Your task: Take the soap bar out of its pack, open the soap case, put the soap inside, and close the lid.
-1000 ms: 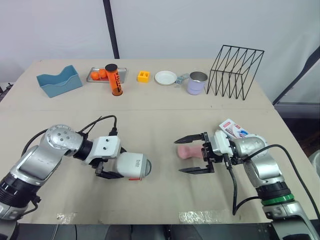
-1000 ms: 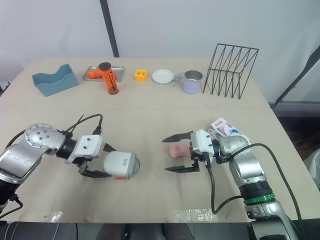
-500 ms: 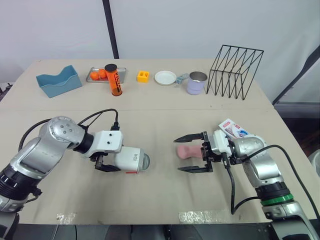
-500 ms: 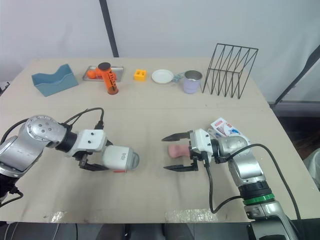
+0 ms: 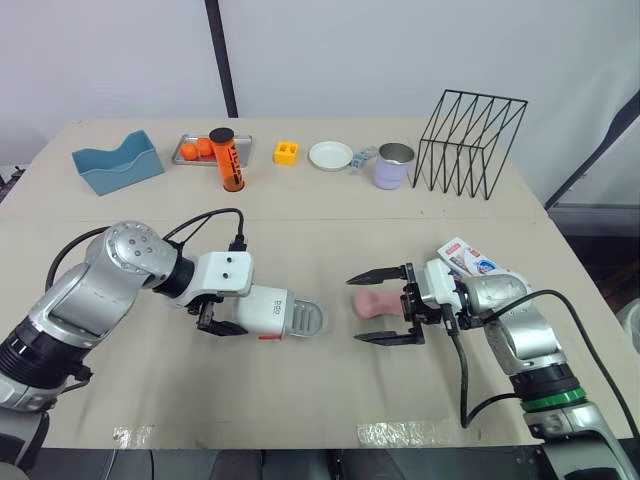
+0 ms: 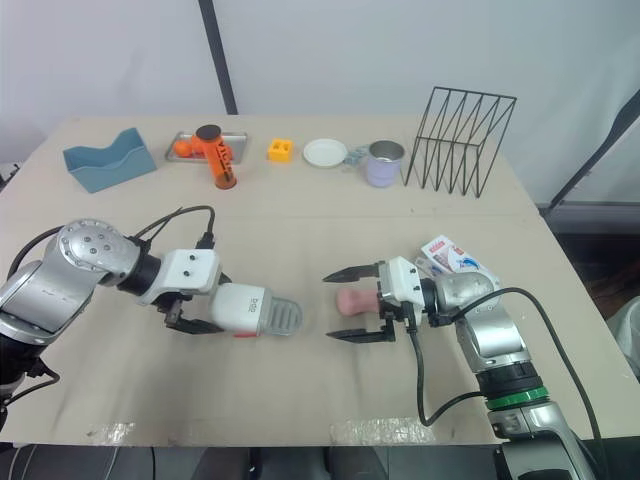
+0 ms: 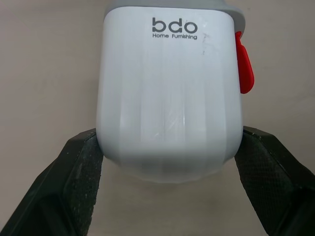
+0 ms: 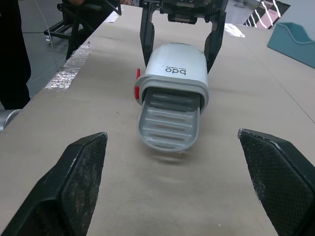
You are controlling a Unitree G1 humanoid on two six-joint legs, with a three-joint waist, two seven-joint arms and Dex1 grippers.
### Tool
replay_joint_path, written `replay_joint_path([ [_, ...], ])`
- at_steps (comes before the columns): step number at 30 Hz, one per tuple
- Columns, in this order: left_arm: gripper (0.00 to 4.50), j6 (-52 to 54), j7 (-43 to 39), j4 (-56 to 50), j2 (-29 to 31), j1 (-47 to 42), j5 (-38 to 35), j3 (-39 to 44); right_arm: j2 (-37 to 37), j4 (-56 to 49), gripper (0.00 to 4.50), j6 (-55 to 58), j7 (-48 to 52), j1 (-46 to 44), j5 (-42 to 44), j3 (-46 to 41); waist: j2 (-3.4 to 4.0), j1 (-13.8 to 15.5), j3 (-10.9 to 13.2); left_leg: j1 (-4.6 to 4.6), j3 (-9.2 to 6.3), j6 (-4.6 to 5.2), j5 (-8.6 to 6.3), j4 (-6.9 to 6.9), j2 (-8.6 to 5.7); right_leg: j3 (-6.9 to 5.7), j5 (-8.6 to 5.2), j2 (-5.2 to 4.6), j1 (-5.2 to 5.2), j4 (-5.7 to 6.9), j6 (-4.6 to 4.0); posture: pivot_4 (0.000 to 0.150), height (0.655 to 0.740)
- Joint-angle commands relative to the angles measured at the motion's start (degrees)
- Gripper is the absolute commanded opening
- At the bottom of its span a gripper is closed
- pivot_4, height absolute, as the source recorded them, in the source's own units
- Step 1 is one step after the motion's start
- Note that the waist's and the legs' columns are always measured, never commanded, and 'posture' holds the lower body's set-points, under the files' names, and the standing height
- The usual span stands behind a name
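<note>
Your left gripper (image 5: 232, 315) clamps the soap case (image 5: 285, 316), printed "bdo Home Furnishing". Right gripper (image 5: 383, 307) gapes wide by the soap bar (image 5: 370, 302); pack (image 5: 466, 258) near its wrist.

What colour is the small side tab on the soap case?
Red; the soap case tab, best in left wrist view.

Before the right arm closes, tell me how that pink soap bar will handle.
The soap bar is bare and smooth, so it will probably be slippery between narrow fingers. It looks solid, likely stiff, though a hard squeeze might dent it. It lies flat on the table, so it should slide rather than roll if pushed.
</note>
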Motion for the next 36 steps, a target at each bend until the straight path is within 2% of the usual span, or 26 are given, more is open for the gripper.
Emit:
replay_joint_path([
  [1,3.82,0.2,0.1,-1.1,0.2,-1.3,-0.1,0.6,-0.3,-1.6,4.41,0.2,-0.2,-0.9,0.5,-0.6,0.00,0.0,0.0,0.00,0.00,0.00,0.00,0.00,0.00,0.00,0.00,0.00,0.00,0.00,0.00,0.150,0.7400],
  [9,3.82,-0.6,-1.1,-0.4,1.6,-1.0,0.0,1.0,-0.4,-1.7,4.41,0.9,-0.5,-1.2,0.5,-0.6,0.00,0.0,0.0,0.00,0.00,0.00,0.00,0.00,0.00,0.00,0.00,0.00,0.00,0.00,0.00,0.150,0.7400],
  [20,3.82,-6.8,-3.4,4.4,6.6,1.8,0.4,2.7,-0.6,-1.2,4.41,1.3,-0.2,-1.4,0.3,-0.6,0.00,0.0,0.0,0.00,0.00,0.00,0.00,0.00,0.01,0.00,0.00,0.00,-0.01,0.00,0.00,0.150,0.7400],
  [36,3.82,-17.4,-0.6,11.0,5.3,8.0,-0.9,6.3,-1.1,-1.0,4.41,1.3,0.0,-1.1,0.3,-0.8,0.00,0.0,0.0,0.00,0.00,0.01,0.00,0.00,0.02,0.00,0.00,-0.01,-0.02,0.01,0.00,0.150,0.7400],
])
